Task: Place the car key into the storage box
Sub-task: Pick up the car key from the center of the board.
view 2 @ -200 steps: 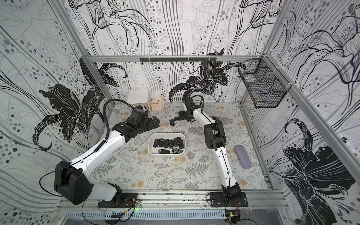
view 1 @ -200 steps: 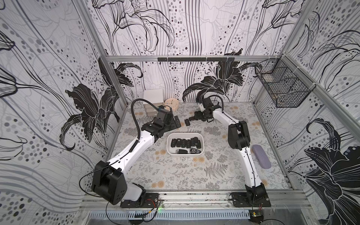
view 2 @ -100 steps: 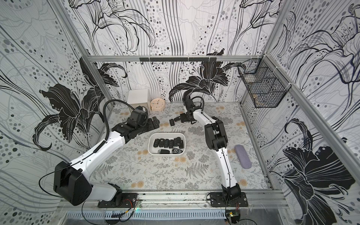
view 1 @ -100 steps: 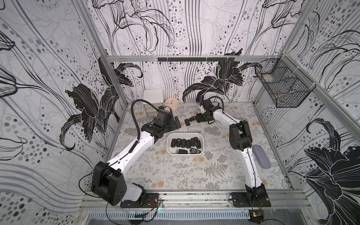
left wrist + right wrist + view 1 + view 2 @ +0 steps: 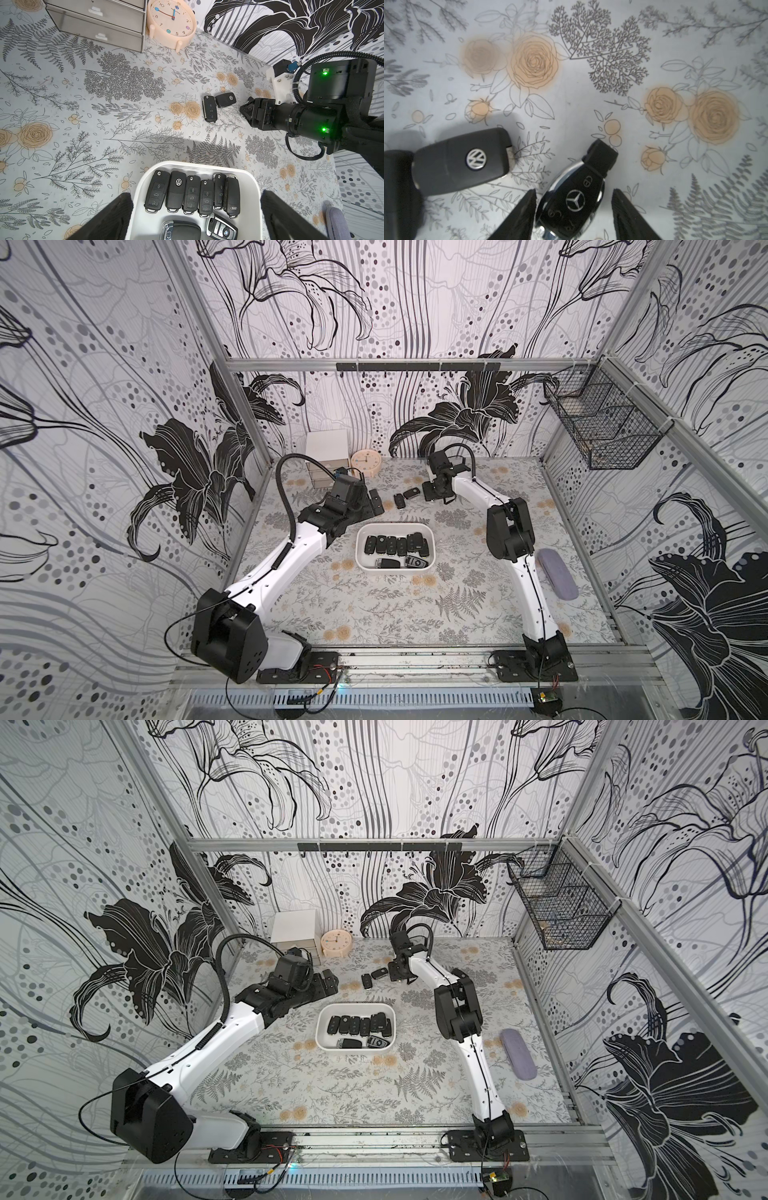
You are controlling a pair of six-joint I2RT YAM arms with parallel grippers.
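Note:
The car key between my right gripper's fingers is a black and chrome Mercedes fob lying flat on the floral mat. One finger touches its side, while the other finger stands a small gap away. In both top views this gripper covers the fob. The white storage box holds several black fobs. My left gripper hovers wide open over the box's far end, holding nothing.
Two more fobs lie beside the right gripper: a VW one and a buttoned one. A white drawer cabinet and peach clock stand at the back. A wire basket hangs right; a grey case lies right.
My right gripper's jaws have narrowed round the Mercedes fob and it has shifted slightly away from the two loose fobs. The left arm has moved slightly.

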